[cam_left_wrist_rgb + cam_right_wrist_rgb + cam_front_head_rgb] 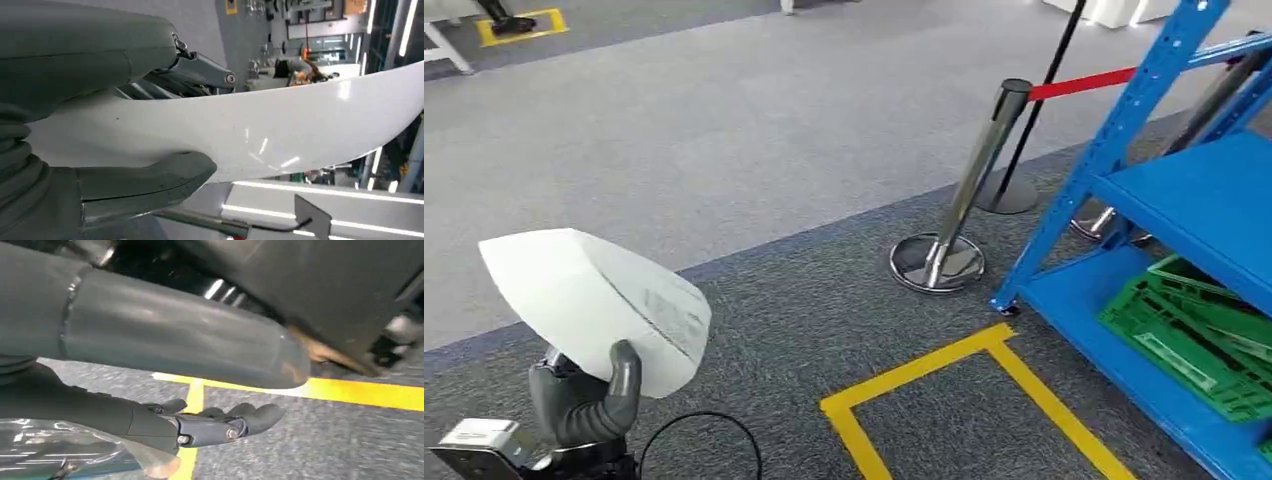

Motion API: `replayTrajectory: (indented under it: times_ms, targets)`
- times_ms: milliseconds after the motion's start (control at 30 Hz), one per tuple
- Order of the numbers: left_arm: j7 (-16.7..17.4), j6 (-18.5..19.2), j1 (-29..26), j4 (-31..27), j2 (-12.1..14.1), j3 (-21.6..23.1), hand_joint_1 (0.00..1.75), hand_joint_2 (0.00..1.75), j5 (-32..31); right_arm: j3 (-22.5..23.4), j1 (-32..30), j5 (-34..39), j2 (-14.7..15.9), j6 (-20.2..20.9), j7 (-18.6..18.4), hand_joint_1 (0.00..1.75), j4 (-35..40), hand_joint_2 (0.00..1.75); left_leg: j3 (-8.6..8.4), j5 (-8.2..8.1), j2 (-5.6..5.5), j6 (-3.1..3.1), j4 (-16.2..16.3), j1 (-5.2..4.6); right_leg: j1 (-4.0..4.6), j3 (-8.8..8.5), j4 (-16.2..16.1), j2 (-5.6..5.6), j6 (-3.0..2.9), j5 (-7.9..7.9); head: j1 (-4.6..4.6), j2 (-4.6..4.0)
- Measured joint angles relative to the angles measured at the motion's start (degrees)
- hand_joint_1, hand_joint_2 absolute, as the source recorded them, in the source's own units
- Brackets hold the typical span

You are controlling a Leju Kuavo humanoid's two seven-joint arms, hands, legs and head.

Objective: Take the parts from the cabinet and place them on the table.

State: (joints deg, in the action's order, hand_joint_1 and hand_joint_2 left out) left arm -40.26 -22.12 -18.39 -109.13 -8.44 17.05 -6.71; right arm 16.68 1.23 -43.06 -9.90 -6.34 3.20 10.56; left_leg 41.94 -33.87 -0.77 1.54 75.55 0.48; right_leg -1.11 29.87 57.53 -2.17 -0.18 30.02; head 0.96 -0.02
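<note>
— Risk was slippage: your left hand (584, 400) pinched the white part (594, 300) by its lower edge only, held high over the carpet.
— And your right hand (220, 422)?
— Hanging empty, fingers loosely curled. Stanchion (944, 250) and blue rack (1184, 200) crowded the right; no bench visible to you.

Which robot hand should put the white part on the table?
Probably the left hand: it already grips the white part. The right hand hangs low over the floor's yellow tape, holding nothing.
</note>
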Motion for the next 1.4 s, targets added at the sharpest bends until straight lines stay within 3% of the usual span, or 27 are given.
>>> replayTrajectory:
  times_ms: [33, 100, 133, 167, 300, 333, 400, 467, 500, 567, 633, 667, 700, 800, 833, 867, 900, 967, 1000, 1033, 1067, 1133, 1167, 1200, 1333, 1367, 1400]
  targets:
    - [0.0, 0.33, 0.46, 0.53, 0.22, 0.52, 1.75, 1.75, -0.33, 0.04, -0.1, 0.18, 0.15, -0.07, -0.27, 0.0, 0.0, 0.0, -0.46, 1.28, 0.13, 0.11, -0.94, 0.15, 0.0, -0.16, 0.0, -0.83, 0.11, 0.16, 0.02, 0.0]
    - [0.0, 0.31, 2.29, 2.02, 0.57, 1.91, 1.75, 1.75, -1.12, 0.77, -0.08, 1.07, 0.35, -0.61, 0.54, 0.0, 0.0, 0.0, -4.19, 5.94, 0.97, 0.0, -8.53, 0.23, 0.0, -0.63, 0.0, -2.32, 0.32, 0.47, 0.0, 0.0]
    - [0.04, 0.13, 3.27, 2.56, 0.66, 2.65, 1.75, 1.75, -1.42, 1.12, -0.01, 1.22, 0.37, -0.85, 1.2, 0.0, 0.0, 0.0, -7.05, 8.32, 2.67, -0.3, -14.03, 0.18, 0.0, -1.01, 0.0, -3.0, 0.57, 0.71, 0.02, 0.0]
    - [0.09, 0.13, 4.17, 2.99, 0.7, 3.15, 1.75, 1.75, -1.49, 1.42, 0.01, 1.29, 0.42, -1.0, 1.61, 0.0, 0.0, 0.0, -8.33, 7.36, 5.35, -0.57, -16.12, -0.65, 0.34, -0.87, -0.01, -3.43, 1.04, 1.0, -0.02, 0.0]
    - [0.26, 0.16, 5.6, 4.09, 0.94, 4.2, 1.75, 1.75, -1.49, 1.88, 0.48, 1.33, 0.55, -1.47, 2.25, 0.0, 0.0, 0.0, -7.93, 7.33, 3.36, -2.12, -16.9, -1.07, 0.42, -1.92, -0.51, -5.61, 2.3, 1.33, -0.09, 0.0]
    - [0.28, 0.16, 5.73, 4.22, 0.96, 4.33, 1.75, 1.75, -1.42, 1.94, 0.53, 1.29, 0.55, -1.62, 2.73, 0.0, 0.11, 0.0, -8.41, 7.75, 2.53, -2.7, -17.62, -0.5, 0.11, -1.76, -0.58, -5.45, 2.72, 1.84, 0.0, 0.0]
    - [0.35, 0.35, 6.6, 4.64, 0.94, 4.75, 1.75, 1.75, -1.34, 2.16, 0.57, 0.96, 0.63, -2.01, 3.82, 0.0, 0.13, 0.0, -8.37, 7.88, 1.45, -3.32, -17.79, -0.45, -0.01, 0.65, 5.0, 0.14, 2.75, 5.17, -0.68, 0.0]
    - [0.39, 0.37, 7.03, 5.38, 0.9, 5.34, 1.75, 1.75, -1.27, 2.16, 0.52, 0.33, 0.63, -2.19, 3.99, 0.0, 0.13, 0.0, -8.38, 7.8, -0.08, -3.53, -17.76, -0.55, 0.02, 5.95, 14.83, 1.9, 2.82, 8.7, -0.85, 0.0]
    - [0.39, 0.4, 7.06, 5.75, 0.9, 5.49, 1.75, 1.75, -1.27, 2.16, 0.5, 0.07, 0.63, -2.19, 3.76, 0.0, 0.13, 0.0, -8.41, 7.75, -0.81, -3.59, -17.7, -0.6, 0.05, 7.84, 17.5, 2.06, 2.87, 8.91, -0.85, 0.0]
    - [0.39, 0.33, 7.07, 6.32, 0.9, 5.66, 1.75, 1.75, -1.36, 2.18, 0.22, 0.35, 0.66, -2.21, 3.54, 0.0, 0.13, 0.0, -8.56, 7.68, -2.65, -3.55, -17.63, -0.61, 0.02, 7.97, 14.86, 2.16, 2.78, 5.11, -0.87, 0.0]
    - [0.39, 0.0, 7.15, 6.54, 0.92, 5.77, 1.75, 1.75, -1.55, 2.54, 0.25, 0.61, 0.66, -2.21, 3.75, 0.0, 0.13, 0.0, -8.7, 7.46, -4.43, -3.22, -17.29, -0.48, -0.22, 4.31, 4.93, 4.0, 2.63, -1.11, -0.87, 0.0]
    - [0.39, -0.19, 7.16, 6.56, 0.92, 5.77, 1.75, 1.75, -1.62, 2.73, 0.22, 0.61, 0.66, -2.1, 3.58, 0.0, 0.11, 0.0, -8.61, 7.31, -5.01, -2.94, -17.17, -0.4, -0.5, 3.04, 2.22, 7.01, 2.52, -1.06, -0.77, 0.0]
    - [0.42, -0.39, 7.22, 6.58, 0.96, 5.77, 1.75, 1.75, -1.66, 2.82, 0.23, 0.7, 0.66, -1.97, 3.29, 0.0, 0.02, 0.0, -8.25, 7.07, -5.78, -2.59, -16.47, -0.71, -0.67, 2.4, 0.65, 7.24, 2.52, -0.73, -0.83, 0.0]
    - [0.44, -0.72, 7.05, 6.63, 1.05, 5.77, 1.75, 1.75, -1.95, 3.19, 0.45, 1.14, 0.7, -1.47, 1.81, 0.0, 0.0, 0.0, -7.96, 7.62, -7.47, -1.58, -17.13, -0.18, -0.06, 1.91, 1.14, 5.59, 1.88, -0.84, -0.83, 0.0]
    - [0.44, -0.89, 7.03, 6.63, 1.11, 5.77, 1.75, 1.75, -2.03, 3.26, 0.48, 1.2, 0.51, -1.42, 1.61, 0.0, 0.0, 0.0, -7.81, 7.32, -7.18, -1.39, -16.7, -0.22, -0.49, 1.71, 0.65, 4.73, 1.46, -1.1, -0.81, 0.0]
    - [0.42, -0.89, 7.1, 6.63, 1.14, 5.77, 1.75, 1.75, -2.1, 3.28, 0.47, 1.2, 0.5, -1.42, 1.61, 0.0, 0.0, 0.0, -7.37, 6.42, -3.3, -1.16, -15.45, -0.61, -0.36, 1.49, 0.57, 4.07, 1.09, -1.05, -0.65, 0.0]
    - [0.39, -0.9, 7.3, 6.65, 1.2, 5.82, 1.75, 1.75, -2.21, 3.3, 0.45, 1.18, 0.44, -1.42, 1.7, 0.0, 0.0, 0.0, -6.01, 4.48, -1.14, -0.83, -12.43, -0.61, -0.25, 1.37, 0.57, 3.25, 0.72, -0.89, -0.13, 0.0]
    - [0.37, -0.89, 7.33, 6.65, 1.29, 6.12, 1.75, 1.75, -2.32, 3.34, 0.12, 1.03, 0.44, -1.4, 1.81, 0.0, 0.0, 0.0, -1.79, 0.23, -0.02, -0.44, -3.36, -0.37, -0.01, 1.14, 0.57, 1.32, 0.42, -0.6, -0.2, 0.0]
    - [0.37, -0.87, 7.31, 6.69, 1.38, 6.25, 1.75, 1.75, -2.28, 3.45, 0.03, 1.05, 0.44, -1.42, 1.79, 0.0, 0.0, 0.0, -0.01, -0.89, 0.03, -0.34, 0.27, -0.29, 0.04, 1.1, 0.58, 0.35, 0.34, -0.5, -0.17, 0.0]
    - [0.37, -0.87, 7.27, 6.74, 1.49, 6.3, 1.75, 1.75, -2.19, 3.56, 0.03, 1.07, 0.44, -1.42, 1.83, 0.0, 0.0, 0.0, 0.34, -0.35, 0.05, -0.29, 0.87, -0.2, 0.06, 0.98, 0.58, -0.54, 0.36, -0.38, -0.2, 0.0]
    - [0.37, -0.87, 7.27, 6.78, 1.55, 6.34, 1.75, 1.75, -2.19, 3.58, 0.12, 1.05, 0.44, -1.44, 2.0, 0.0, 0.0, 0.0, -0.64, 1.38, 0.13, -0.34, -1.08, -0.18, 0.09, 0.87, 0.58, -1.33, 0.39, -0.24, -0.2, 0.0]
    - [0.37, -0.92, 7.28, 6.78, 1.59, 6.45, 1.75, 1.75, -2.19, 3.58, 0.33, 1.12, 0.37, -1.44, 2.29, 0.0, 0.0, 0.0, -5.4, 6.33, 1.55, -0.76, -10.53, -0.27, 0.12, 0.27, 0.58, -2.69, 0.58, 0.15, -0.2, 0.0]
    - [0.37, -0.98, 7.31, 6.78, 1.62, 6.54, 1.75, 1.75, -2.19, 3.63, 0.34, 1.31, 0.28, -1.6, 2.55, 0.0, 0.0, 0.0, -7.79, 7.85, 4.56, -1.19, -15.23, -0.58, 0.2, -0.08, 0.58, -3.22, 0.82, 0.41, -0.15, 0.0]
    - [0.37, -0.98, 7.42, 6.78, 1.64, 6.64, 1.75, 1.75, -2.19, 3.76, 0.29, 1.46, 0.2, -1.64, 2.66, 0.0, 0.0, 0.0, -8.31, 6.91, 7.04, -1.51, -16.48, -1.56, 0.73, -0.15, 0.78, -3.78, 1.32, 0.79, -0.2, 0.0]
    - [0.33, -1.05, 7.13, 6.8, 1.79, 6.69, 1.75, 1.75, -2.21, 4.26, 0.71, 1.53, 0.0, -1.99, 2.71, 0.0, 0.02, 0.0, -7.9, 7.27, 3.68, -2.8, -16.92, -1.54, 0.56, -1.16, 0.13, -6.57, 2.47, 1.18, -0.15, 0.0]
    - [0.31, -1.18, 6.98, 6.78, 1.77, 6.71, 1.75, 1.75, -2.21, 4.35, 0.8, 1.38, -0.02, -2.03, 2.64, 0.0, 0.04, 0.0, -8.4, 7.57, 2.95, -3.25, -17.4, -1.12, 0.26, -0.66, 0.82, -4.33, 2.79, 2.0, -0.2, 0.0]
    - [0.24, -1.4, 7.09, 6.78, 1.77, 6.69, 1.75, 1.75, -2.21, 4.44, 0.73, 1.31, -0.04, -2.1, 2.66, 0.0, 0.04, 0.0, -8.42, 7.7, 2.27, -3.64, -17.49, -0.92, 0.17, 0.48, 3.37, -0.96, 2.76, 3.66, -0.7, 0.0]
